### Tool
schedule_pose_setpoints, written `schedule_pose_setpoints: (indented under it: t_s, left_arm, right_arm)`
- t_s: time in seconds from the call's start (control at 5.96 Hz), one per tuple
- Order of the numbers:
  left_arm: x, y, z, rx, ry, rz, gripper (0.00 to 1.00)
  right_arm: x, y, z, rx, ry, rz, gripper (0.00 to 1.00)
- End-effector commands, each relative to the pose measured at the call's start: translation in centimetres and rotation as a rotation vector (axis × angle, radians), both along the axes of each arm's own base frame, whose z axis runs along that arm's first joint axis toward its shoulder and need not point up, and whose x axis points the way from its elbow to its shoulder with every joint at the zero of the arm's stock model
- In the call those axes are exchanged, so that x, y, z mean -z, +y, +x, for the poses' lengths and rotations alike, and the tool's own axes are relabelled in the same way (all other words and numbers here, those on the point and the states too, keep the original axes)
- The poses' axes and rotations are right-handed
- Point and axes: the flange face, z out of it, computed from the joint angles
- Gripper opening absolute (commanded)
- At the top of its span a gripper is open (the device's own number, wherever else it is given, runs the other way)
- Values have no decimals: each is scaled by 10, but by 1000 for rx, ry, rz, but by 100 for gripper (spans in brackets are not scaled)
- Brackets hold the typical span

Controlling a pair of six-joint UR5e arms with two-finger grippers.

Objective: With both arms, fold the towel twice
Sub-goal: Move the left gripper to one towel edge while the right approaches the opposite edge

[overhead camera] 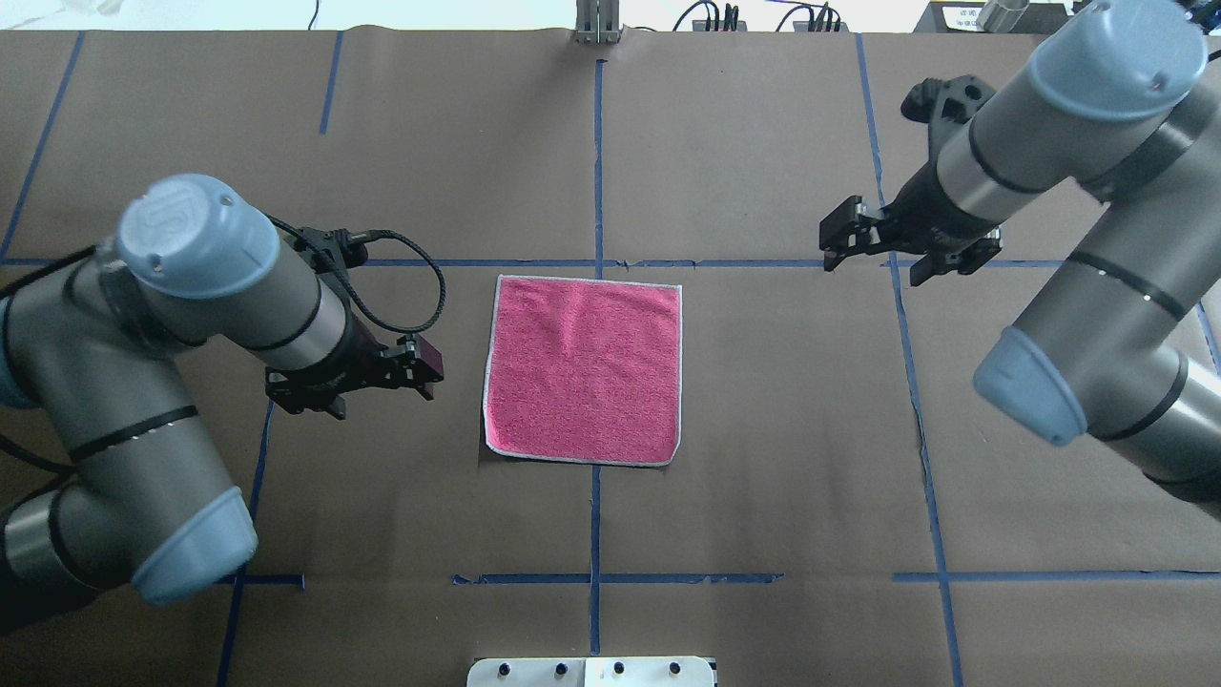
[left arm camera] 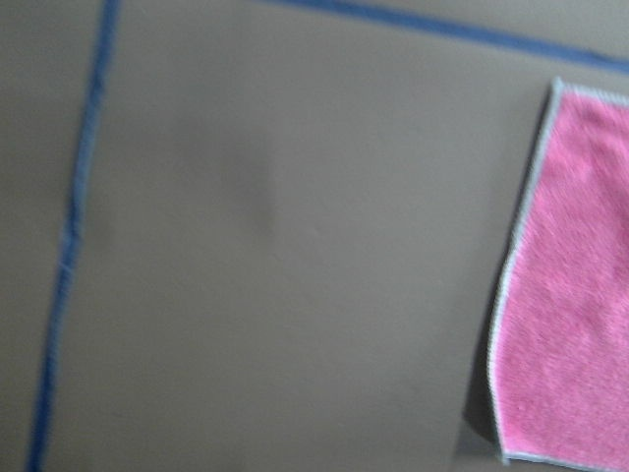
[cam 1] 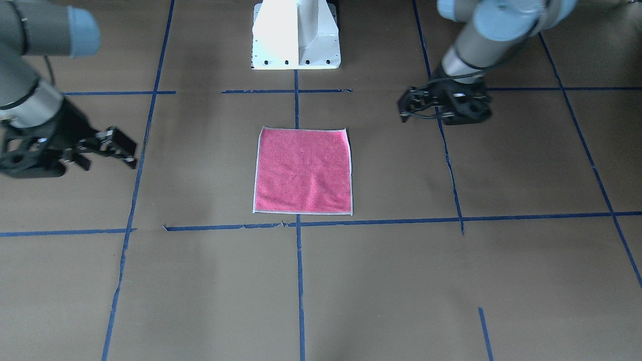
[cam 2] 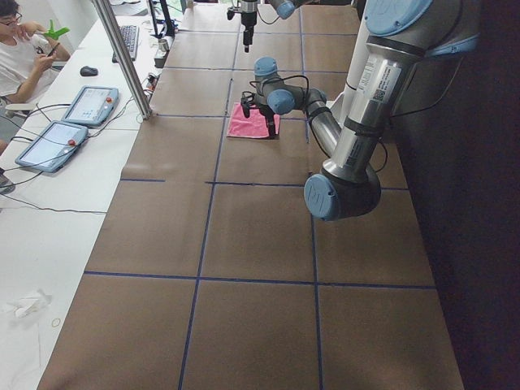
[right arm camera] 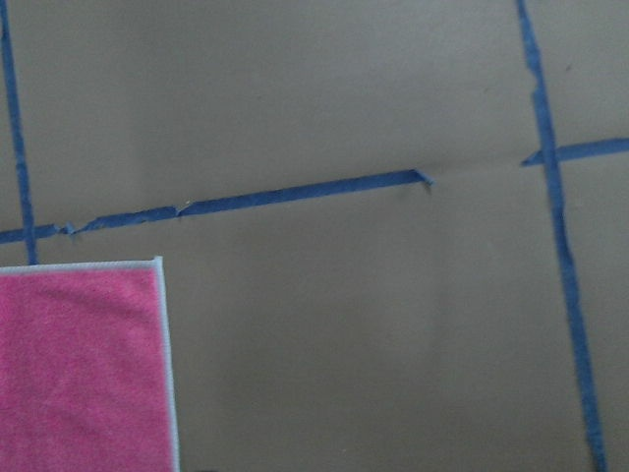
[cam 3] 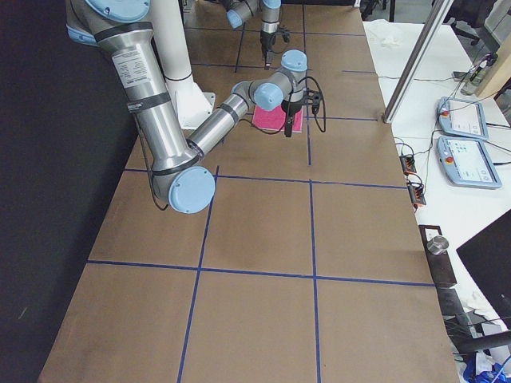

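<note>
The towel (cam 1: 303, 170) lies flat and unfolded in the middle of the brown table, pink-red face up, with its light grey border showing all round (overhead camera: 584, 367). My left gripper (overhead camera: 424, 367) hovers just off the towel's left edge, open and empty; in the front view it is on the right (cam 1: 404, 109). My right gripper (overhead camera: 832, 243) hovers off the towel's far right corner, further away, open and empty (cam 1: 120, 150). The left wrist view shows the towel's edge (left arm camera: 575, 315) and the right wrist view shows a corner (right arm camera: 79, 364). No fingers show in either wrist view.
The white pedestal base (cam 1: 296, 40) stands at the table's near edge by the robot. Blue tape lines (overhead camera: 596, 172) grid the brown paper. A metal post (cam 2: 122, 57), tablets (cam 2: 89, 104) and a seated operator (cam 2: 20, 49) are on the far side bench.
</note>
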Motion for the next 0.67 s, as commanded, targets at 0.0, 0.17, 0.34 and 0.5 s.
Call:
schedule_pose_setpoints:
  t_s: [0.0,0.17,0.34,0.5]
  left_arm:
    - [6,-4,78,55,-21,-18,93]
    - [-10,-7,96,72,11,-35,81]
    - [-15,-8,100,76,15,-38,70]
    - [-17,-7,101,73,12,-39,60]
  right_arm:
    - [25,47,-60,-38,-45,-30,100]
    - [24,60,-79,-42,-28,-20,100]
    - [26,61,-80,-47,-31,-23,100]
    - [28,61,-79,-48,-35,-21,100]
